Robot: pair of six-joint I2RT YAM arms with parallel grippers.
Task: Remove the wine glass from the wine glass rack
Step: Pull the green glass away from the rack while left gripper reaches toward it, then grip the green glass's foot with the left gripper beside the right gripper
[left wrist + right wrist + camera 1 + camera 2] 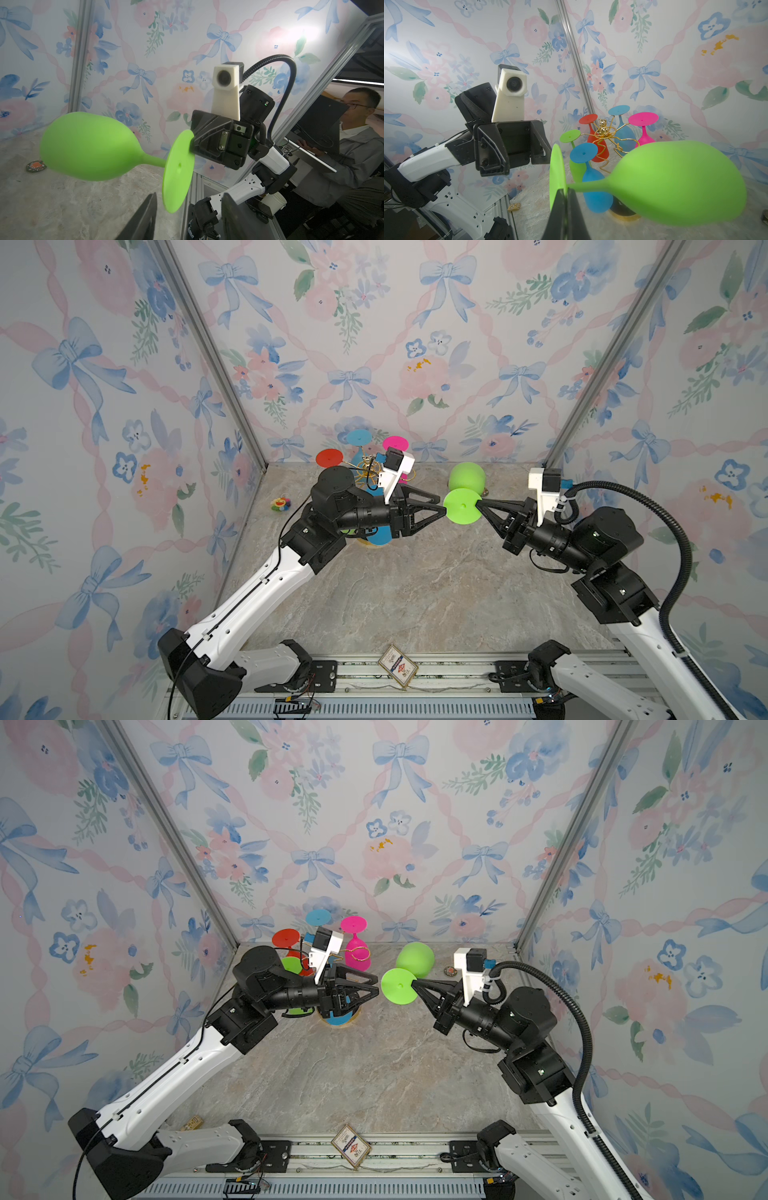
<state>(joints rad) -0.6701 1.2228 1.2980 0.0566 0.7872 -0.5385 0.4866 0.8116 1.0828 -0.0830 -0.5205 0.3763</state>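
My right tool (480, 503) is clamped on the foot rim of the green wine glass (464, 489), which is off the wine glass rack (602, 129) with its stem level and bowl pointing rearward, while my left tool (443, 506), jaws half-spread and gripping nothing, sits at the foot's opposite edge.

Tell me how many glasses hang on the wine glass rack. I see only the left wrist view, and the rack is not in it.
Observer: Five: red glass, pink glass, green glass, rear blue glass, front blue glass, all foot-up on the wine glass rack.
Operator: Is any loop free?
Observer: One empty gold loop, on the side toward the green wine glass in the right gripper.
Operator: Is my left arm clear of the rack?
Observer: In both top views the left arm lies over its front glasses; contact cannot be judged.
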